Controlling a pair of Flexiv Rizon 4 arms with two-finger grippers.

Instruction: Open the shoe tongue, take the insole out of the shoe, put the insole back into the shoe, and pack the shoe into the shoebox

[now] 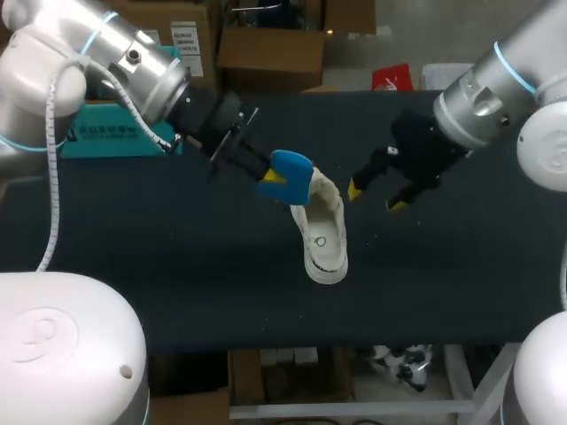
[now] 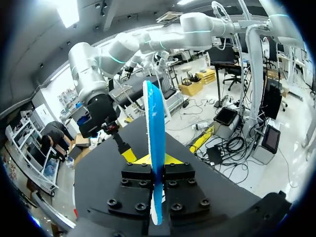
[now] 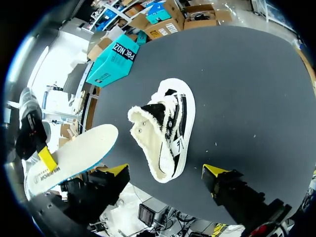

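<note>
A black-and-white low shoe (image 1: pixel 322 237) with a fleecy lining lies on the dark table, its opening toward the far side. My left gripper (image 1: pixel 272 176) is shut on the blue insole (image 1: pixel 292 166), lifted clear just above the shoe's opening. The left wrist view shows the insole (image 2: pixel 154 128) edge-on, clamped upright between the fingers of the left gripper (image 2: pixel 157 160). My right gripper (image 1: pixel 376 197) hangs open to the right of the shoe, holding nothing. From the right wrist, the shoe (image 3: pixel 168 129) lies ahead of the open right gripper (image 3: pixel 165 172), with the insole's white top face off to one side.
The teal shoebox (image 1: pixel 111 135) stands at the table's far left, behind my left arm; it also shows beyond the shoe as the teal shoebox (image 3: pixel 117 60) in the right wrist view. Bare dark tabletop (image 1: pixel 177 266) surrounds the shoe.
</note>
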